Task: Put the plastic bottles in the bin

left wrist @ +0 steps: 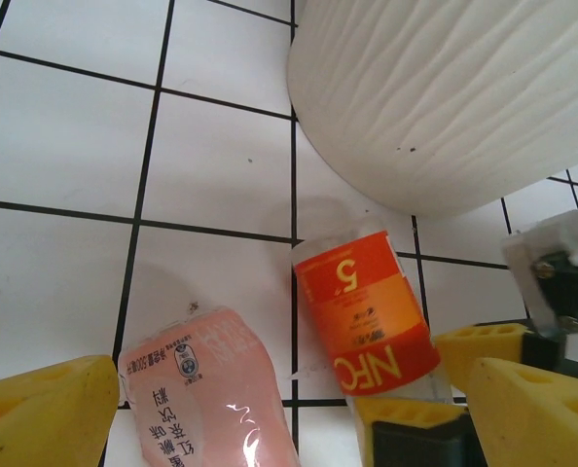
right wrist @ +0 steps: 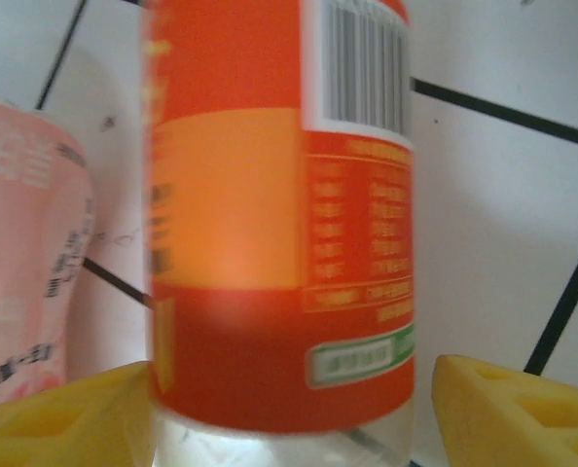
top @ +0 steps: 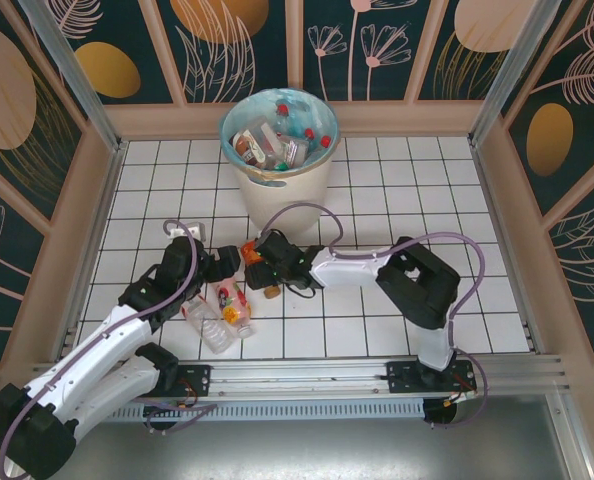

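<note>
The white tiled table [top: 407, 200] was walled on three sides, with bare tiles open to the right and at the far left. The bin [top: 277, 190] stood at the middle of the far edge, with several plastic bottles [top: 277, 140] inside. The left arm [top: 127, 330] stretched diagonally from the near left corner. The right arm [top: 417, 285] folded at the elbow and reached leftward, so both wrists met just in front of the bin. The left gripper [left wrist: 289, 389] was raised, fingers spread wide, over a pink-labelled bottle [left wrist: 211, 399] and an orange-labelled bottle [left wrist: 367, 321] lying just beside the bin's wall. The right gripper [right wrist: 289, 413] straddled that orange-labelled bottle, fingers apart, with a gap showing at one side. One more loose bottle [top: 222, 315] lay near the rail [top: 327, 375].
</note>
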